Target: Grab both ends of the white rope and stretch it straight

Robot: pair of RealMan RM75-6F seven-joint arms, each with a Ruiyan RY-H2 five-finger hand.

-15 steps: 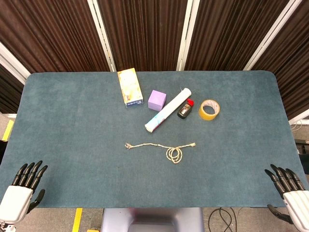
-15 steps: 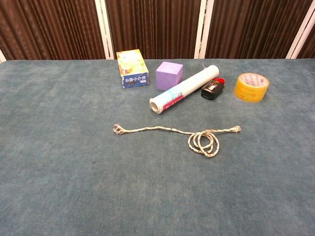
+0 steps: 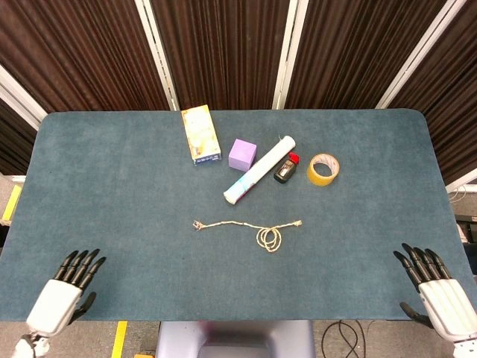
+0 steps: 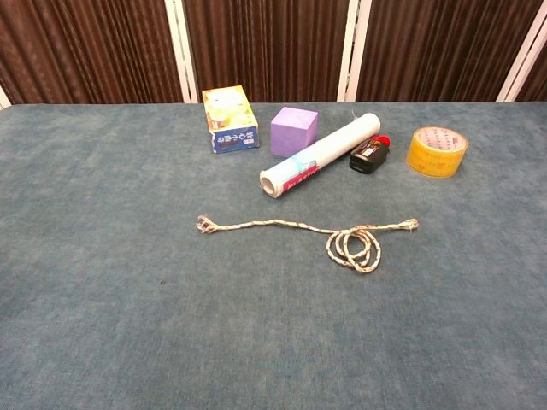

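**Both hands at the near edge, rope lying untouched mid-table**

Nearest me, at the table's front edge, I have my left hand low at the left corner and my right hand at the right corner. Both show white backs and black fingers spread apart and pointing away from me, and neither holds anything. They appear in the head view only.

Further out, on the blue-grey felt table, lies the thin white twisted rope, roughly at the middle and well apart from both hands. Its long axis runs left to right across the table. The left end is frayed and points left; the right end points right and slightly away from me. Near the right end the rope coils into a small loop bulging toward me.

Beyond the rope I see a white rolled paper tube lying diagonally, a lilac cube just left of it, and a small black bottle with a red cap beside its far end. A roll of yellow tape sits to the right, and a yellow-and-blue carton lies furthest left.
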